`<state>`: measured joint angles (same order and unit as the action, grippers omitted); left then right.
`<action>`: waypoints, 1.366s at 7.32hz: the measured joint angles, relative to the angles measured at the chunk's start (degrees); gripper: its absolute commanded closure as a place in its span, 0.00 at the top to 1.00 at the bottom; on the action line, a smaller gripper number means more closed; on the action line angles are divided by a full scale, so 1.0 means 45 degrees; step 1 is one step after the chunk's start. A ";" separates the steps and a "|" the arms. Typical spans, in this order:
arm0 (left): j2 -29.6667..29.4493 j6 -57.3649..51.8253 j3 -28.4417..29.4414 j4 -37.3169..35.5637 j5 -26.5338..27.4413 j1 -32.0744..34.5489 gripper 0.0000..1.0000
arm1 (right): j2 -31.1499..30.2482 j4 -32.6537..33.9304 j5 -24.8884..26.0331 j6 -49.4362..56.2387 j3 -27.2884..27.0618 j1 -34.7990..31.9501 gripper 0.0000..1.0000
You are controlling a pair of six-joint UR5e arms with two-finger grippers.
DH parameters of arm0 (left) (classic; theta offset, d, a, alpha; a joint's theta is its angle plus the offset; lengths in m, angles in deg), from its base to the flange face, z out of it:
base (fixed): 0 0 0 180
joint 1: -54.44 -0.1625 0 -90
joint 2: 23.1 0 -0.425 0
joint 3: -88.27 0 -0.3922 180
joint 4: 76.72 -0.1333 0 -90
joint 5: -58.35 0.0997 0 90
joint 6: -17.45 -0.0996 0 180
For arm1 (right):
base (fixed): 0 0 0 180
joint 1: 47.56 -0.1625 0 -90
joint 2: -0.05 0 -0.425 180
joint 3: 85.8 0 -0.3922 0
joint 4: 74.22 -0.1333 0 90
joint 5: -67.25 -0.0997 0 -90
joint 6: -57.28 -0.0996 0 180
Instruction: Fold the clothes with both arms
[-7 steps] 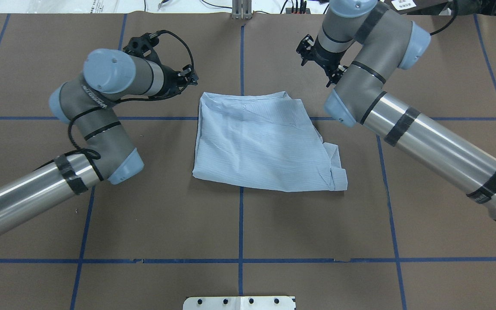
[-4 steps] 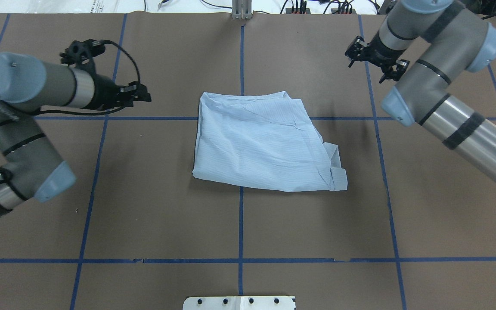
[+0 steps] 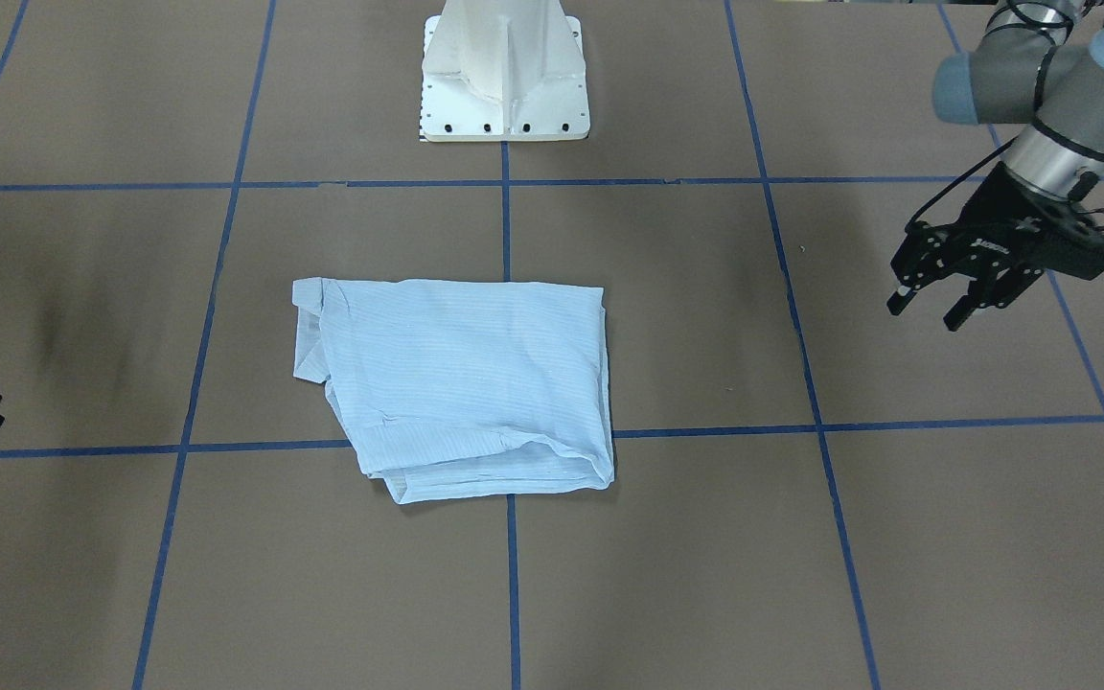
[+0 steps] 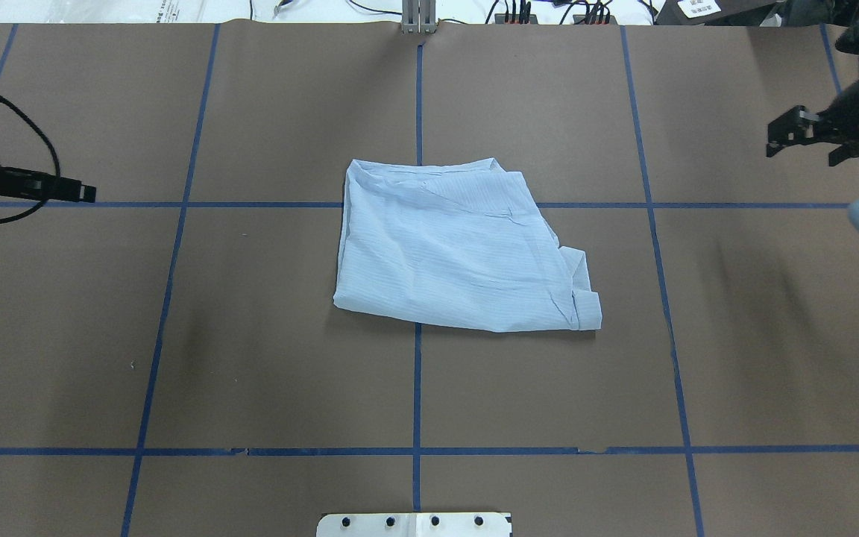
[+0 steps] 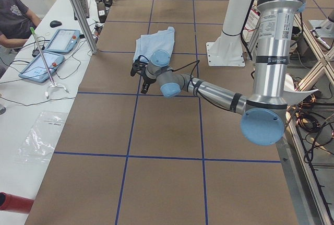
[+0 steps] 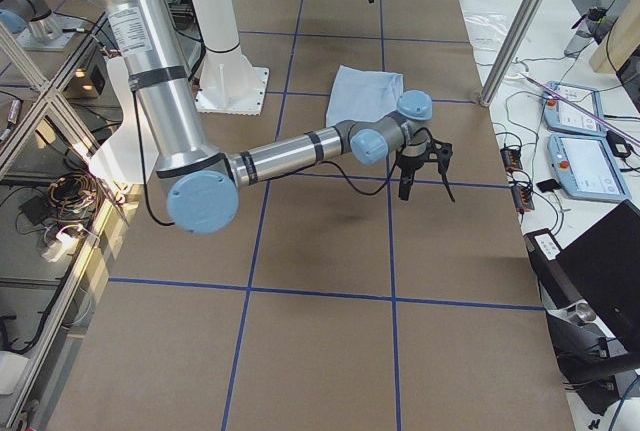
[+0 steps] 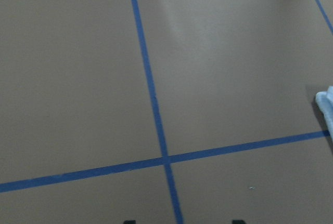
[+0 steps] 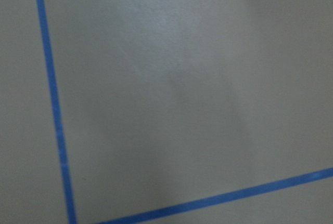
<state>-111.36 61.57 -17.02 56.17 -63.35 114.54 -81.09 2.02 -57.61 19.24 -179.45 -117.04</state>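
Surface [image 4: 288, 335]: brown, crossed by blue tape lines [image 4: 417, 388], it is carrying the shirt near its middle.
Left arm [image 5: 219, 94]: reaching out low, well apart from the shirt on the robot's left.
Right arm [image 6: 290, 156]: stretching out well apart from the shirt on the robot's right.
Shirt [image 4: 452, 246]: pale blue and folded into a rough rectangle, it is lying flat over a tape crossing, untouched.
Left gripper [image 3: 924, 316]: hanging above bare surface, fingers spread, gripping nothing.
Right gripper [image 4: 802, 155]: hovering likewise, fingers spread and empty.
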 measured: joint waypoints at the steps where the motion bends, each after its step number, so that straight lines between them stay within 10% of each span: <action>1: 0.1123 -0.1476 -0.0409 -0.0003 -0.0586 0.0877 1.00 | -0.0886 0.0108 -0.0282 0.1997 -0.0278 -0.0685 1.00; 5: 0.2843 -0.8102 -0.0642 -0.2773 -0.1554 0.4557 1.00 | -0.2051 0.2282 -0.0778 0.8035 -0.0508 -0.2820 1.00; 10: 0.2907 -0.9541 -0.0445 -0.5486 -0.2757 0.6494 1.00 | -0.2642 0.2880 -0.1028 0.9676 -0.0796 -0.3470 1.00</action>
<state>-98.28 18.63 -19.02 31.48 -75.76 143.77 -92.98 14.98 -62.23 62.78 -183.03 -132.65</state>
